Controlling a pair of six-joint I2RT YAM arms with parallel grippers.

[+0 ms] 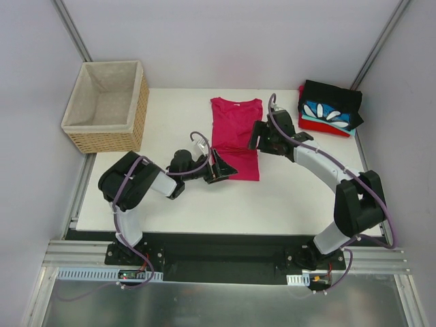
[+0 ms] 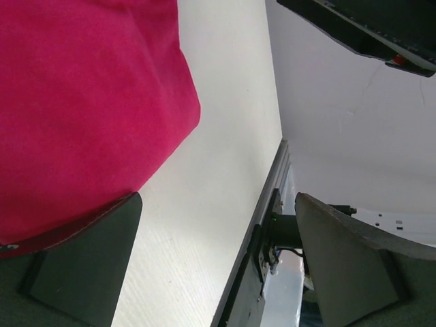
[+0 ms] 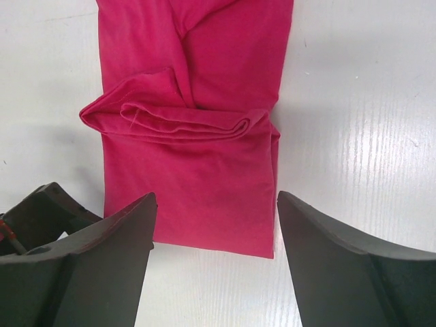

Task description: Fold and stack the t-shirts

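A magenta-pink t-shirt (image 1: 235,129) lies flat mid-table with its sides folded in, collar toward the back. The left gripper (image 1: 221,166) stands open at the shirt's near-left corner; in the left wrist view the pink cloth (image 2: 82,102) reaches one of the fingers (image 2: 88,259), and only bare table lies between the jaws of the left gripper (image 2: 218,225). The right gripper (image 1: 259,136) hovers open at the shirt's right edge. In the right wrist view the right gripper (image 3: 214,218) frames the shirt's hem (image 3: 197,170), gripping nothing. Folded black, blue-print and red t-shirts (image 1: 330,109) are stacked back right.
A wicker basket (image 1: 105,105) with beige lining stands on the table's back-left corner. White walls with metal posts close in behind and at both sides. The table's near edge (image 2: 272,177) runs well clear of the left gripper.
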